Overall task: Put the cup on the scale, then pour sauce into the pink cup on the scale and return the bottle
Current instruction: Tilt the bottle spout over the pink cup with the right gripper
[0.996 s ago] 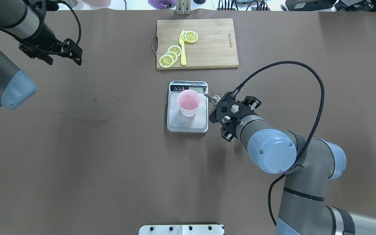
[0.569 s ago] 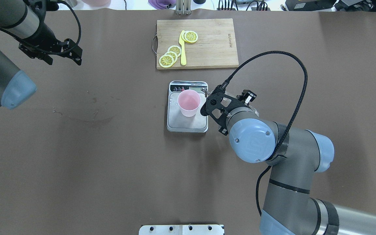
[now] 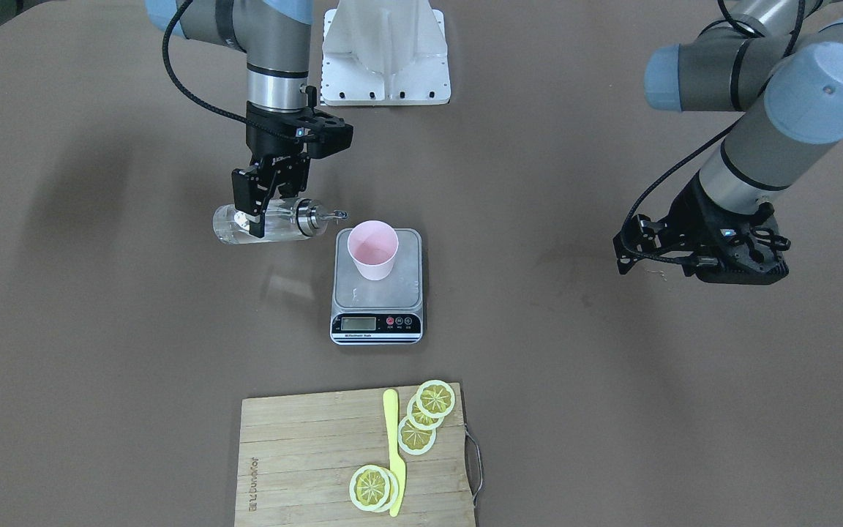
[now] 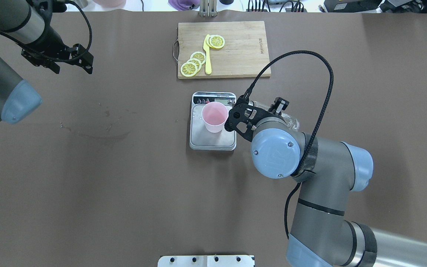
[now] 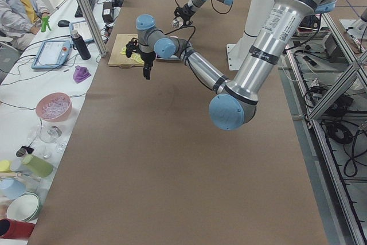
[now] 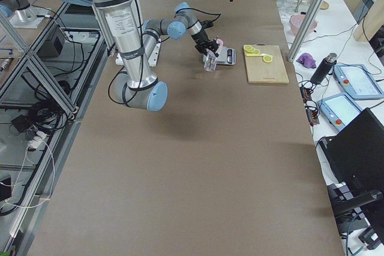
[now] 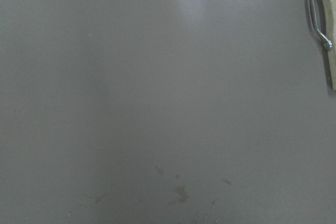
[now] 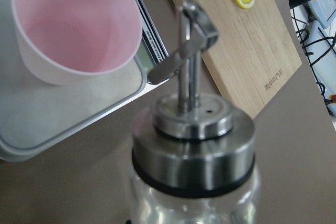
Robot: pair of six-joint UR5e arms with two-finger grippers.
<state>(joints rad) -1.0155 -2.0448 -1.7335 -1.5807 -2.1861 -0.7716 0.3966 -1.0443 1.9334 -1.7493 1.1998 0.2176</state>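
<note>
The pale pink cup [image 3: 372, 250] [image 4: 214, 116] [image 8: 73, 30] stands upright on the scale's steel platform [image 3: 410, 289] [image 4: 213, 141]. It looks empty inside. My right gripper [image 3: 252, 222] is shut on the clear glass bottle [image 3: 279, 222] [image 8: 194, 145] and holds it on its side above the table. The bottle's silver spout [image 3: 334, 215] [image 4: 231, 101] points at the cup and ends just short of the cup's rim, over the scale's edge. Clear liquid lies in the bottle; no stream shows. My left gripper [image 4: 88, 63] [image 3: 623, 249] is open and empty, far off to the side.
A wooden cutting board [image 4: 243, 48] [image 3: 297, 468] with lemon slices [image 4: 193, 63] and a yellow knife [image 4: 207, 55] lies beyond the scale. The robot's white base plate [image 3: 385, 66] is on the near side. A few drops sit on the scale platform.
My right arm has moved left with the bottle, bringing the spout closer to the cup's rim. The cup, the scale and the left arm have not moved.
</note>
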